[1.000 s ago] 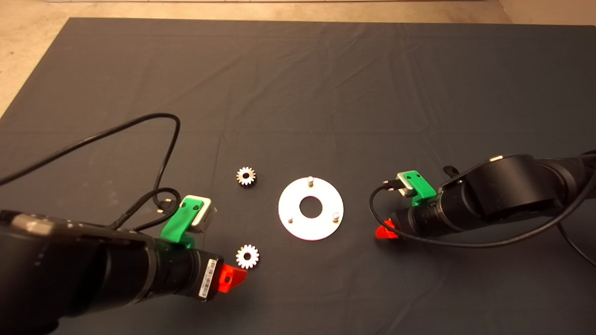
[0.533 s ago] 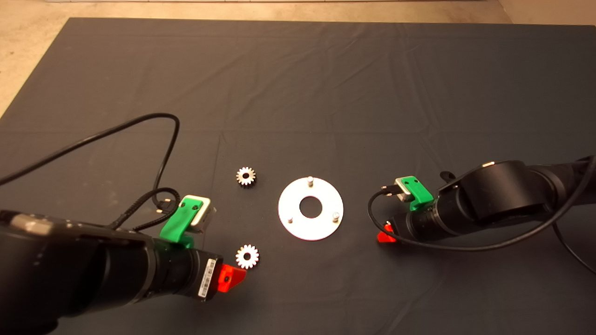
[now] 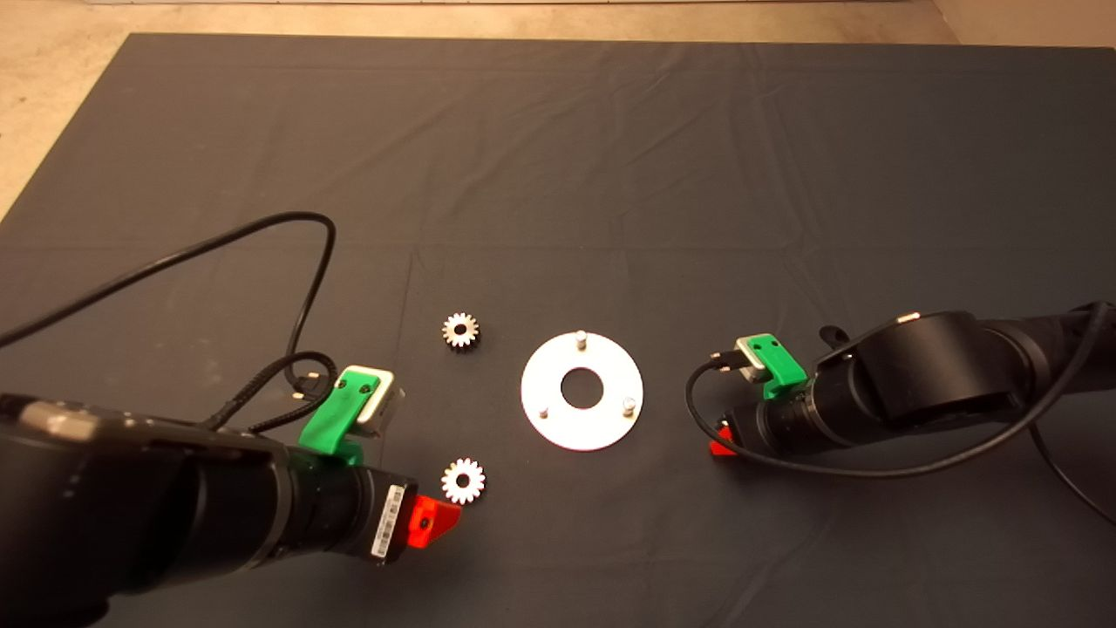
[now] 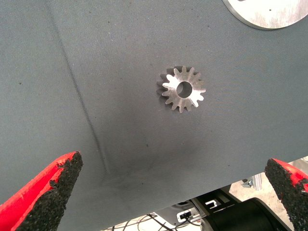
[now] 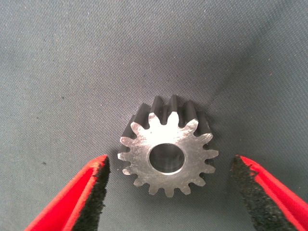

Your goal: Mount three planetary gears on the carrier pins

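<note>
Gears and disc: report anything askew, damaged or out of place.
Nothing stands out. The disc lies flat on the mat, its three pins bare and upright. Two gears lie flat beside it; a third lies flat between the right gripper's open jaws.

Gears (image 5: 167, 156) & disc (image 3: 581, 392): shiny bare metal; mat (image 3: 558, 174): matt dark cloth w/ creases.

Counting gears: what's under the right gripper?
A silver toothed metal gear lies flat on the dark mat between the open right gripper fingers. The head view hides it.
</note>
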You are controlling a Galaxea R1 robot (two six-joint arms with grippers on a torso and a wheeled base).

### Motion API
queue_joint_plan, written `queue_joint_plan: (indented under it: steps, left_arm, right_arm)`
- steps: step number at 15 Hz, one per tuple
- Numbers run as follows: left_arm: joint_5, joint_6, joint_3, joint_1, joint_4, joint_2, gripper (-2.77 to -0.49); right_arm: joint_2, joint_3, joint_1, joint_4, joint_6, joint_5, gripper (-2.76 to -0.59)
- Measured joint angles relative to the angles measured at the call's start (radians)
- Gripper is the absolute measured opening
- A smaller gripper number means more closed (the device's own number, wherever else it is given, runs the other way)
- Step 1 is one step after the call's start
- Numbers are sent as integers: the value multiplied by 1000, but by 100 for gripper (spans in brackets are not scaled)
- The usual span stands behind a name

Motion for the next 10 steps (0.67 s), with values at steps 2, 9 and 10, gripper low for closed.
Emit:
queue_joint_plan:
  steps: [2,9,10]
  left_arm:
    - [0,0,0,0,0,0,-50]
    - [0,0,0,0,0,0,-50]
    - [0,0,0,0,0,0,-50]
  right_arm:
    - [0,-2,0,-5,0,0,-163]
    - [0,-4,0,-8,-1,0,-198]
    - [0,-4,0,-8,-1,0,-198]
